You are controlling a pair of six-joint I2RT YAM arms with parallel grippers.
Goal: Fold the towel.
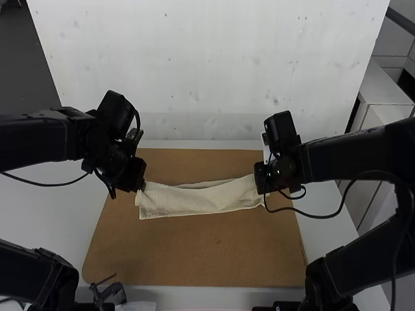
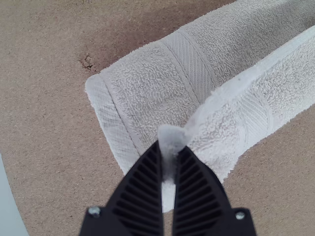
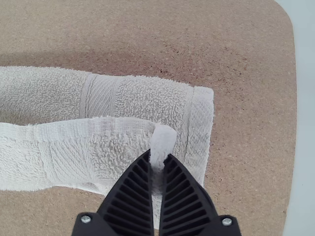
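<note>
Between two pairs of jaws, one pale towel (image 1: 194, 201), two layers showing, on one brown board (image 1: 194, 253). Left gripper (image 1: 141, 186): closed, pinching the upper layer near one end. Right gripper (image 1: 262, 188): likewise, opposite end. Lower layer beneath both.

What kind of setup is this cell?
Looks like a robot test bench, probably a lab: two black arms with loose cables, a brown board on a pale table, and a towel between the arms.

White surface (image 1: 52, 214) w/ brn board (image 1: 194, 253) on it, rounded corners. Towel (image 1: 188, 202) on board, partly folded over.
</note>
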